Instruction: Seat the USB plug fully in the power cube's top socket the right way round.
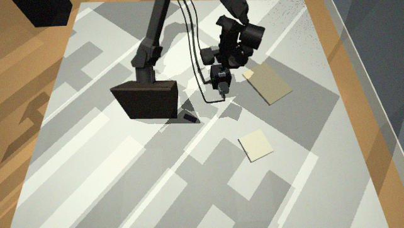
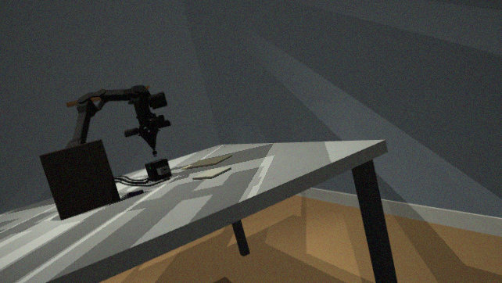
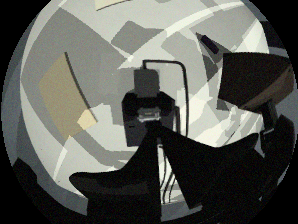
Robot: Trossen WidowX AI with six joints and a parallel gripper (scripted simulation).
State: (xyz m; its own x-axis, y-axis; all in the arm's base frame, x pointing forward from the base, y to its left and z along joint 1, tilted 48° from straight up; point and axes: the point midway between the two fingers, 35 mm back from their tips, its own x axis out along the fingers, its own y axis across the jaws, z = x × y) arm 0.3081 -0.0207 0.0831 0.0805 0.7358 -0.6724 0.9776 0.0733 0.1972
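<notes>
The black power cube (image 1: 216,82) (image 2: 153,173) (image 3: 132,135) stands on the table. A grey block-shaped plug (image 1: 223,87) (image 2: 163,170) (image 3: 146,83) with a black cable sits on its side. My gripper (image 2: 155,151) (image 3: 156,131) is shut on the small, dark USB plug, pointing down over the cube's top. In the exterior view the USB plug (image 2: 155,154) hangs at the fingertips with a gap above the cube. A pale metallic patch shows at the cube's top; the fingertips partly cover this spot in the wrist view. Which way round the USB plug faces cannot be told.
A large dark box (image 1: 151,104) (image 2: 80,181) (image 3: 250,80) stands left of the cube, with a small purple-black stick (image 1: 190,118) (image 2: 134,193) (image 3: 210,44) beside it. Black cables (image 1: 197,66) (image 3: 186,90) run by the cube. A tan flat pad (image 1: 269,85) (image 3: 62,95) and a cream pad (image 1: 255,146) lie to the right.
</notes>
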